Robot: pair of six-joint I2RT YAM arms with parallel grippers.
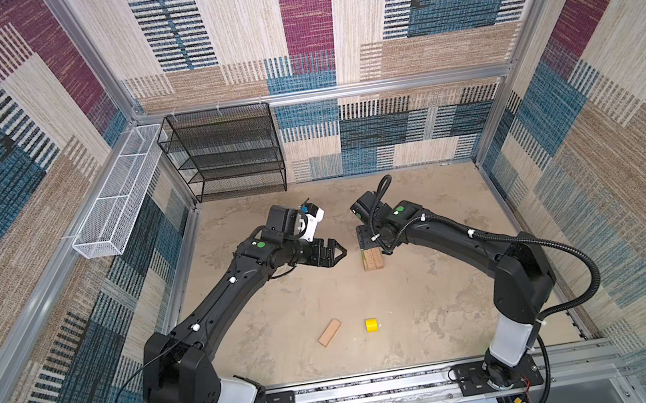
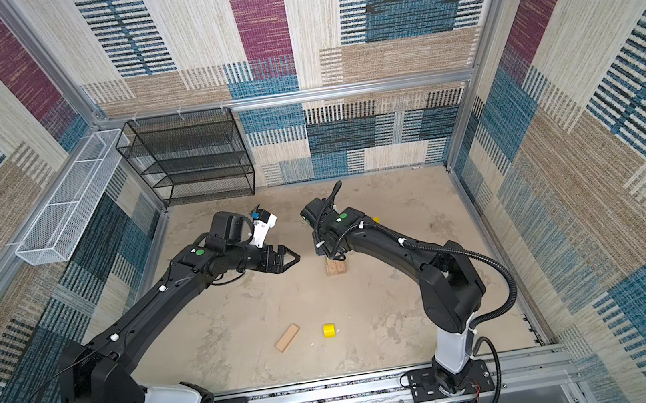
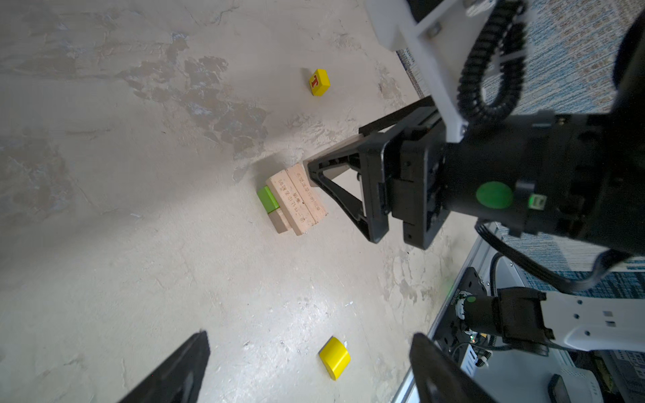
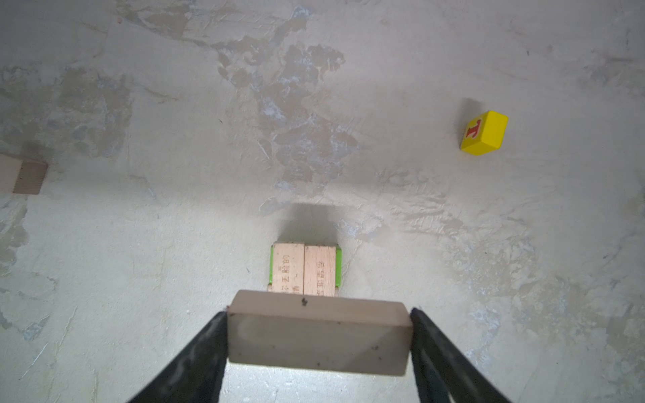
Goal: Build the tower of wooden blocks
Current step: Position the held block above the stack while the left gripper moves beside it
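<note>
The tower [image 1: 372,260] [image 2: 336,268] is a low stack: two tan planks [image 4: 303,268] side by side on a lime-green brick [image 3: 267,199] and a tan block. My right gripper [image 4: 319,312] [image 1: 375,246] hovers just above its near edge, shut on a tan plank [image 4: 317,335] held by its ends. My left gripper [image 1: 338,251] [image 3: 310,336] is open and empty, to the left of the tower. A loose tan plank [image 1: 329,332] and a yellow half-round piece [image 1: 371,325] [image 3: 334,357] lie nearer the front. A yellow cube with a red T [image 4: 484,132] [image 3: 320,82] sits behind the tower.
A black wire shelf [image 1: 227,151] stands at the back left against the wall. A white wire basket [image 1: 119,194] hangs on the left wall. Patterned walls close in the floor on three sides, and the arms' rail [image 1: 378,388] runs along the front.
</note>
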